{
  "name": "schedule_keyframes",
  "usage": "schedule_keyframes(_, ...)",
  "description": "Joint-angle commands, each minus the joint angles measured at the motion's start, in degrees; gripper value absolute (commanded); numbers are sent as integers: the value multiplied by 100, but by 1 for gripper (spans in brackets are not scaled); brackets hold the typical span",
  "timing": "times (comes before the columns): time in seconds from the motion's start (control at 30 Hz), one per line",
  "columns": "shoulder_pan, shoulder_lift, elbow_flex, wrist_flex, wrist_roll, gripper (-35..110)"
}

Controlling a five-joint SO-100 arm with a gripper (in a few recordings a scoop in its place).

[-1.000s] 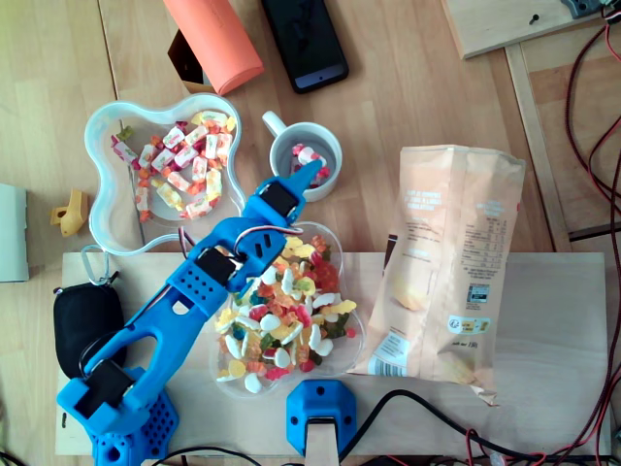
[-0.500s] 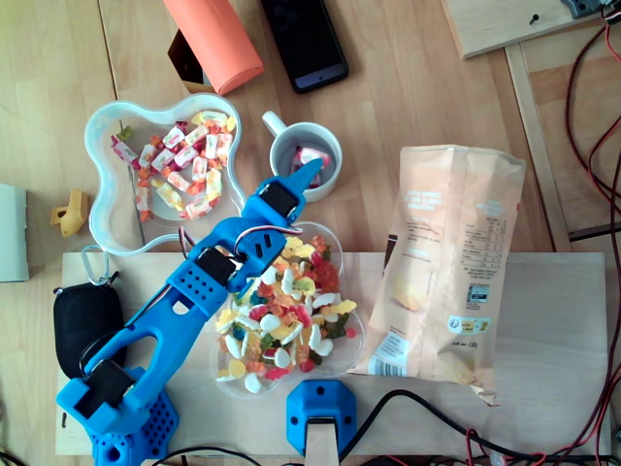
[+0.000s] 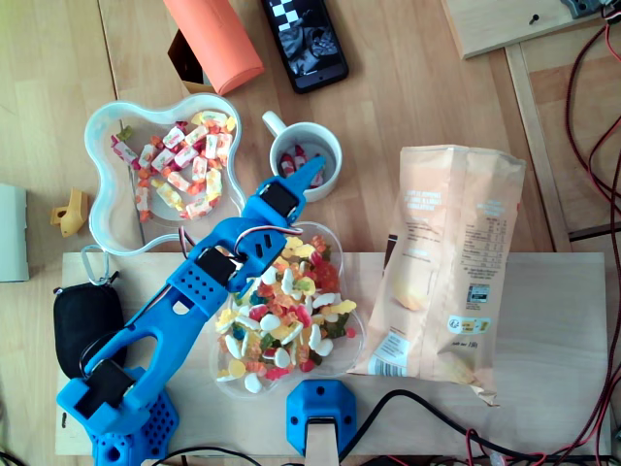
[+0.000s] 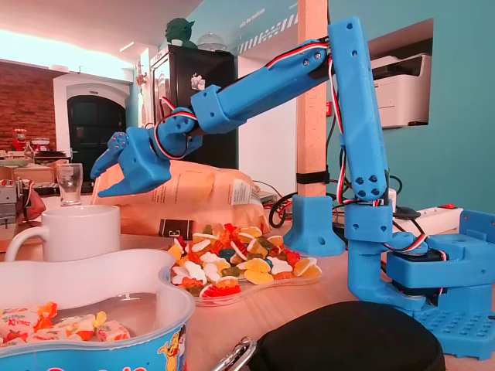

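From above, the blue claw [image 3: 310,175] lies across the lower rim of the white mug [image 3: 275,146] just above the frame's centre, and a few wrapped sweets [image 3: 303,155] show inside the mug. The fixed view, taken from the side, cannot see into the mug [image 4: 73,232]. It does show the claw [image 4: 108,171] hanging clear above the rim at the left, fingers parted and nothing between them. The gummies [image 3: 286,320] sit directly below the mug, close under the arm. A flower-shaped bowl [image 3: 102,223] crowds the left and a chip bag [image 3: 446,262] the right. Bare desk [image 3: 388,107] lies open to the mug's upper right.
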Motion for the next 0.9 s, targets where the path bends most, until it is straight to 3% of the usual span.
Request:
schedule_keyframes(0.0,0,334,-176,18,88,15)
schedule_keyframes(0.33,-334,1564,712,26,97,15)
schedule_keyframes(0.87,-1819,6231,5054,-79,62,16)
